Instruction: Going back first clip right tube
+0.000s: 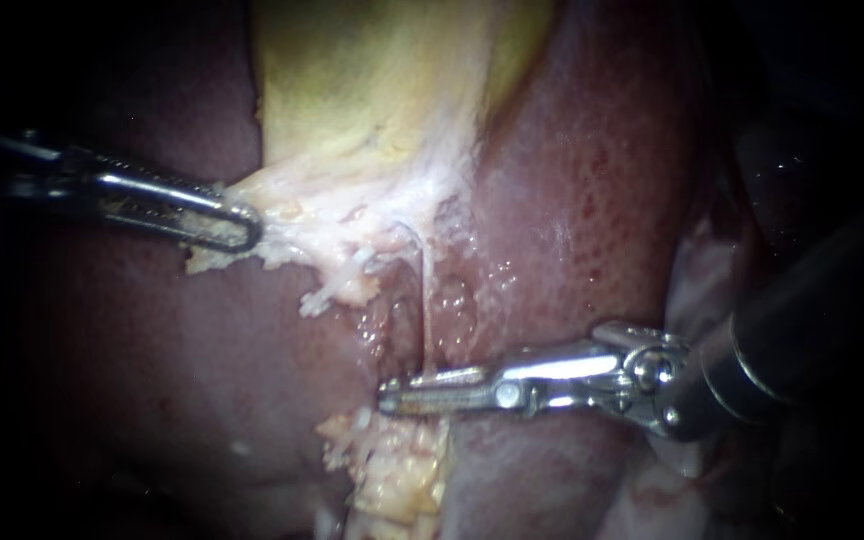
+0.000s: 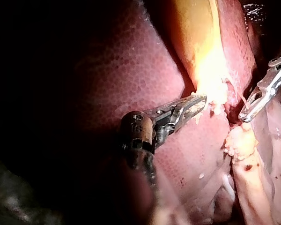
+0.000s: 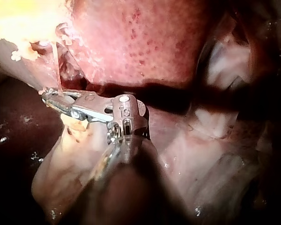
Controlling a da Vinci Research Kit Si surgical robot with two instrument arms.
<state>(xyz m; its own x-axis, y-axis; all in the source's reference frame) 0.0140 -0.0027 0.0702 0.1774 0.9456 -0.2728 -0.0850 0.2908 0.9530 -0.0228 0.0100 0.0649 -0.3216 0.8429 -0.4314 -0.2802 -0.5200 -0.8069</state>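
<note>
The yellow gallbladder point(image 1: 382, 80) hangs over the dark red liver point(image 1: 592, 180). My left instrument point(image 1: 242, 228) comes in from the left, jaws shut on the pale frayed tissue point(image 1: 302, 215) at the gallbladder's lower edge; the left wrist view shows the same hold point(image 2: 199, 101). A thin pale tube point(image 1: 422, 300) runs straight down from that tissue. My right instrument point(image 1: 397, 395) lies level below it, its slim jaws slightly open, their upper edge at the tube's lower end. In the right wrist view the tube point(image 3: 57, 75) meets those jaws point(image 3: 49, 96). I make out no clip.
A lump of yellowish fatty tissue point(image 1: 402, 470) sits just under the right instrument's jaws. Wet, bubbly raw tissue point(image 1: 452, 300) lines the groove beside the tube. Pale folds of tissue point(image 3: 215, 117) lie beside the right instrument's wrist.
</note>
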